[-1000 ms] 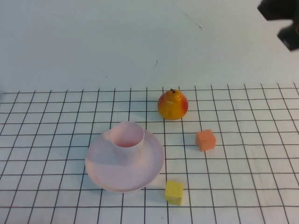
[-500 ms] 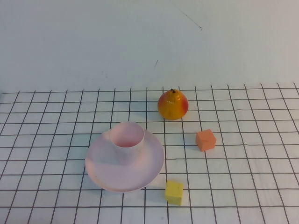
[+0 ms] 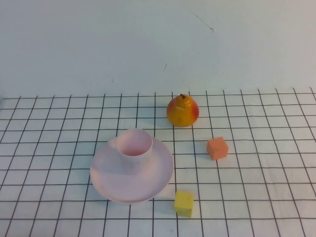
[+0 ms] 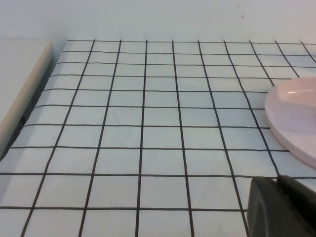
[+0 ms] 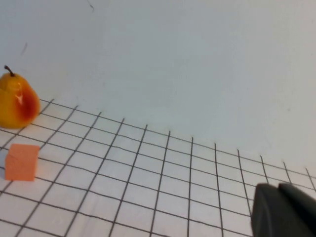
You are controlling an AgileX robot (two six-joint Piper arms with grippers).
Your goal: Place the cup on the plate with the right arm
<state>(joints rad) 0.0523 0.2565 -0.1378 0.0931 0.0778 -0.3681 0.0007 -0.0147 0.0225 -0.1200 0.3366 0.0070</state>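
The pale pink cup (image 3: 134, 143) stands upright on the round pale pink plate (image 3: 123, 185), toward the plate's far side. Neither arm shows in the high view. My left gripper (image 4: 279, 207) is shut and empty, well above the grid to the left of the plate, whose rim (image 4: 291, 113) shows in the left wrist view. My right gripper (image 5: 284, 210) is shut and empty, off to the right, apart from the cup and plate.
A yellow-red pear (image 3: 182, 110) stands behind the plate to the right; it also shows in the right wrist view (image 5: 15, 101). An orange cube (image 3: 217, 148) lies right of the plate and a yellow cube (image 3: 183, 203) at its front right.
The right arm, seen at the top right corner one second ago, has left the high view. The cup, plate and other objects have not moved.
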